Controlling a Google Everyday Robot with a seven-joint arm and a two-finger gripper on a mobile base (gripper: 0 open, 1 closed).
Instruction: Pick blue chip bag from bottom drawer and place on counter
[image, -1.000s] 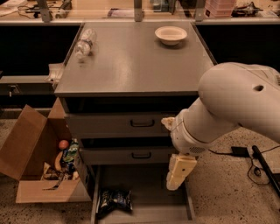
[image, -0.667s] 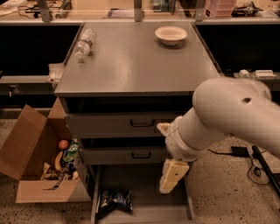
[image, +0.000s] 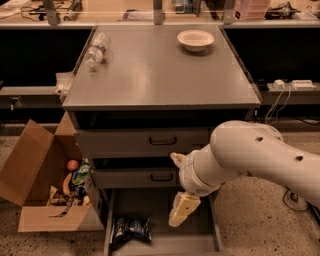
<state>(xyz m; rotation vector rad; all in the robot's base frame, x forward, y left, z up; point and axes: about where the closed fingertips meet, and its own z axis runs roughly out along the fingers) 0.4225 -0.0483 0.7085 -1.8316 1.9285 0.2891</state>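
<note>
The blue chip bag (image: 131, 229) lies crumpled at the front left of the open bottom drawer (image: 200, 235), white lettering showing. My gripper (image: 174, 190) hangs over the drawer's middle, just in front of the middle drawer, to the right of the bag and above it, not touching it. Its two cream fingers (image: 183, 209) stand apart and hold nothing. The big white arm (image: 260, 160) reaches in from the right. The grey counter (image: 160, 75) tops the cabinet.
A white bowl (image: 195, 39) stands at the counter's back right and a clear plastic bottle (image: 97, 48) lies at its back left. An open cardboard box (image: 45, 195) with fruit and packets sits on the floor left of the drawers. Cables lie at right.
The arm has swung left and down, bringing the gripper from the drawer's right side to over its middle, nearer the bag. The bag has not moved.
</note>
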